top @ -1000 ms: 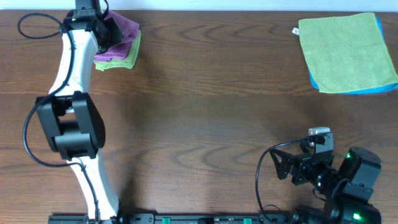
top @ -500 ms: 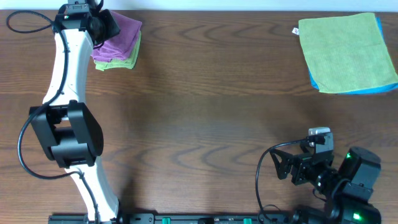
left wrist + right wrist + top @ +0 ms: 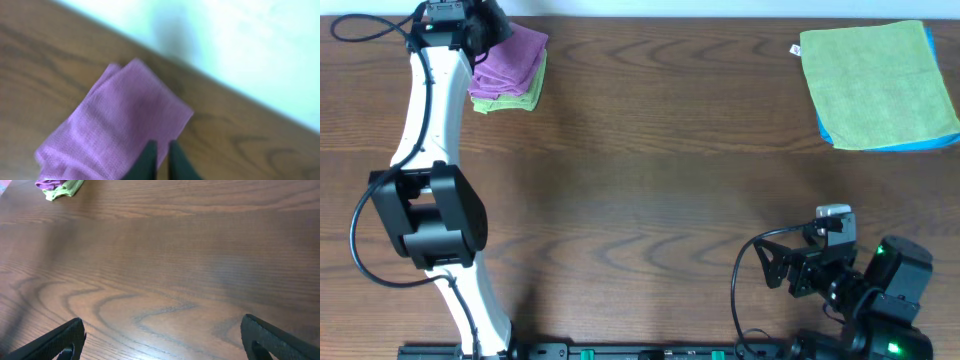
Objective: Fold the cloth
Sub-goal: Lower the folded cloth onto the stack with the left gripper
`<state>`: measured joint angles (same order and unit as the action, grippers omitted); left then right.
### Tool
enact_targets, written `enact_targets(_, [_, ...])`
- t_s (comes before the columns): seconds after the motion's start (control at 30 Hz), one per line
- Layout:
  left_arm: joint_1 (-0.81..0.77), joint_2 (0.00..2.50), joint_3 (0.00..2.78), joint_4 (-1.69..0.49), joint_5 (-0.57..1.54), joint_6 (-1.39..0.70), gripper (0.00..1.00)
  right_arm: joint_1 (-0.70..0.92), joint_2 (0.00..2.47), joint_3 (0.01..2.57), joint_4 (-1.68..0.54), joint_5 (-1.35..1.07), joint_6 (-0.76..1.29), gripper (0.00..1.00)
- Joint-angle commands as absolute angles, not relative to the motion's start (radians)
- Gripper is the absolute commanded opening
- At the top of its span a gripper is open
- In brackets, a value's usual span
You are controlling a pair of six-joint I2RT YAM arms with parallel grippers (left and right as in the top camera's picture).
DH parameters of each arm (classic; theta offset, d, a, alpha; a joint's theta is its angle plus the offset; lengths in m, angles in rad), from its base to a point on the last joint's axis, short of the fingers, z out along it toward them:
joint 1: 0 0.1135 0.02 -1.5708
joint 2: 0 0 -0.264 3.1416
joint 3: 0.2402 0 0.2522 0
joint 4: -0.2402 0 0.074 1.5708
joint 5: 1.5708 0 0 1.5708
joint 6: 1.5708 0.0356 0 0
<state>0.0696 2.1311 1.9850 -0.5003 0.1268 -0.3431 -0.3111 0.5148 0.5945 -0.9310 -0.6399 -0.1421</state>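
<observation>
Apparently the cloth (image 3: 510, 58) already lies folded, a small purple square on top of a folded green cloth (image 3: 527, 97) in the far-left corner of the table (image 3: 650, 180), close to its back edge. The left gripper (image 3: 162, 162) hangs over the cloth with its fingers pressed almost together. The wrist view does not show whether a tuft of the pile is caught between the tips or whether they are merely closed above it.

That is the main risk. If any fabric is pinched, pulling the arm away would probably lift the top layer, spoil the fold or drag the cloth off the green one. A low sideways retreat could also snag the fuzzy surface and shove the little stack toward the back edge, where it has little room before it falls.

The right gripper (image 3: 162, 340) sits with its fingers spread wide over bare wood at the near-right, holding nothing and well apart from the stack. It is also far from the large green cloth (image 3: 875, 80), so it poses little danger.
</observation>
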Motion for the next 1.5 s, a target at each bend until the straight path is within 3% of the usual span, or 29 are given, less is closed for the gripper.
enact_targets(0.0, [0.064,2.189,2.007,-0.463,0.122,-0.348,0.06,-0.319,0.509,0.593,-0.932,-0.658,-0.136,0.99])
enact_targets(0.6, [0.068,2.366,2.006,-0.446,-0.061,-0.347,0.06,-0.319,0.509,0.593,-0.932,-0.659,-0.136,0.99])
enact_targets(1.3, [0.083,2.354,2.012,-0.467,-0.052,-0.305,0.06,-0.319,0.509,0.593,-0.932,-0.659,-0.136,0.99])
enact_targets(1.4, [0.083,2.29,2.012,-0.476,-0.02,-0.286,0.13,-0.319,0.509,0.593,-0.932,-0.659,-0.136,0.99])
enact_targets(1.47, [0.083,2.243,2.012,-0.494,0.007,-0.263,0.25,-0.319,0.509,0.593,-0.933,-0.658,-0.136,0.99])
